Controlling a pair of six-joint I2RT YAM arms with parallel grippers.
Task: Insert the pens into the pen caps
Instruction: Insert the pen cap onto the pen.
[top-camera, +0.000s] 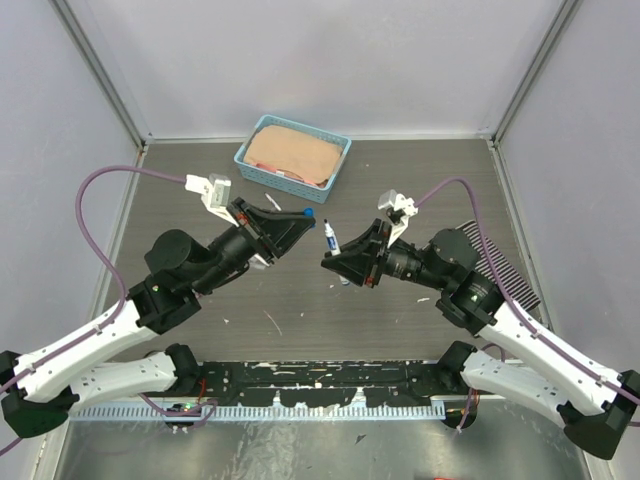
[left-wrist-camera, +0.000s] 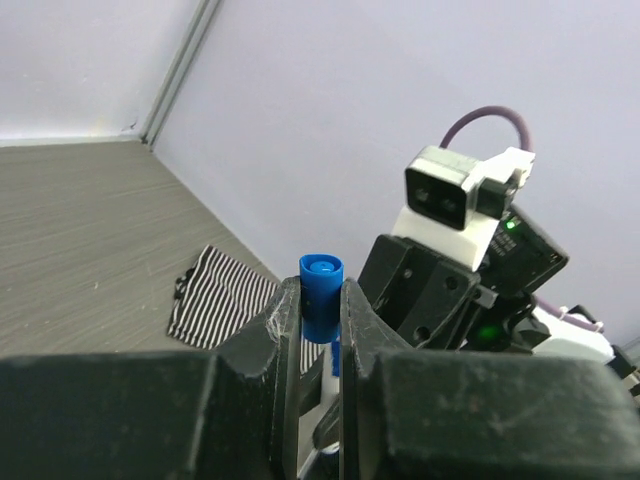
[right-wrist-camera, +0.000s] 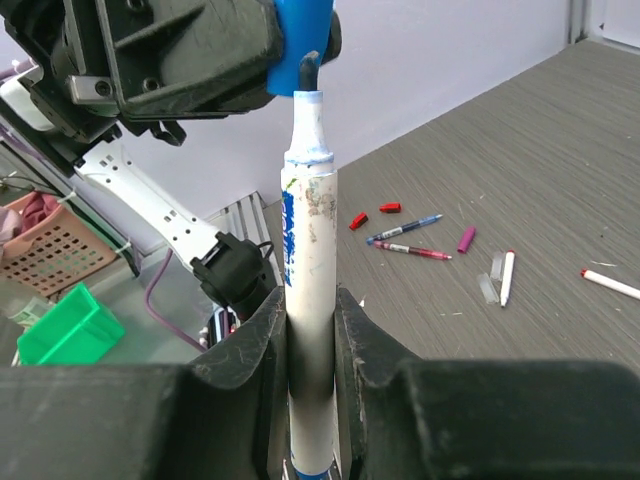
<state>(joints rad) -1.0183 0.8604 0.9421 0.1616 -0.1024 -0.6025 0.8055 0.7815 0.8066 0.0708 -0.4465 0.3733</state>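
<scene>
My left gripper (top-camera: 303, 216) is shut on a blue pen cap (top-camera: 309, 212), held above the table's middle. In the left wrist view the cap (left-wrist-camera: 321, 295) sticks out between the fingertips (left-wrist-camera: 285, 310). My right gripper (top-camera: 333, 258) is shut on a white-barrelled pen (top-camera: 330, 238) with a black tip. In the right wrist view the pen (right-wrist-camera: 308, 260) stands upright between the jaws, its tip at the mouth of the blue cap (right-wrist-camera: 298, 45). The top view shows a small gap between them. Other pens (right-wrist-camera: 403, 229) (right-wrist-camera: 412, 250) (right-wrist-camera: 507, 275) and caps (right-wrist-camera: 358, 220) (right-wrist-camera: 466, 239) lie on the table.
A blue basket (top-camera: 244, 157) holding a tan thing stands at the back centre. A striped cloth (top-camera: 505, 262) lies at the right edge. A green bin (right-wrist-camera: 60, 335) and a pink basket (right-wrist-camera: 40, 240) show off the table in the right wrist view.
</scene>
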